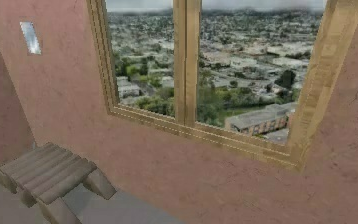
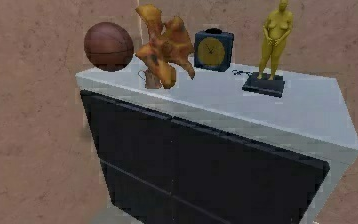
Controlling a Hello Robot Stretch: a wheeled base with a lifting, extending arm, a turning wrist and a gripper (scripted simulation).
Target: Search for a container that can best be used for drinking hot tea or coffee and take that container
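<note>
window (image 1: 249,62): wide, light wood frame with one centre post, in the forward view's middle and right; through it a town of roofs and trees, seen from high up
wall (image 1: 57,105): pink-brown plaster, runs below and to the left of the window
picture (image 1: 31,37): small, pale, hung high on the wall near the forward view's left; content too small to tell
bench (image 1: 47,172): low, grey, slatted top, angled legs, on the floor at the forward view's lower left, close to the wall
cabinet (image 2: 287,112): white top, dark front panels, stands against a pink-brown wall in the arm side view
ball (image 2: 109,46): brown-orange with dark seams, on the cabinet top at its left end
sculpture (image 2: 165,48): orange, twisted and lobed, upright, just right of the ball
clock (image 2: 214,50): blue square case, yellow round dial, upright behind the sculpture's right side; dial marks too small to read
statue (image 2: 274,42): gold standing figure on a dark flat base, right of the clock, near the back edge
writing: none readable on any item
</note>
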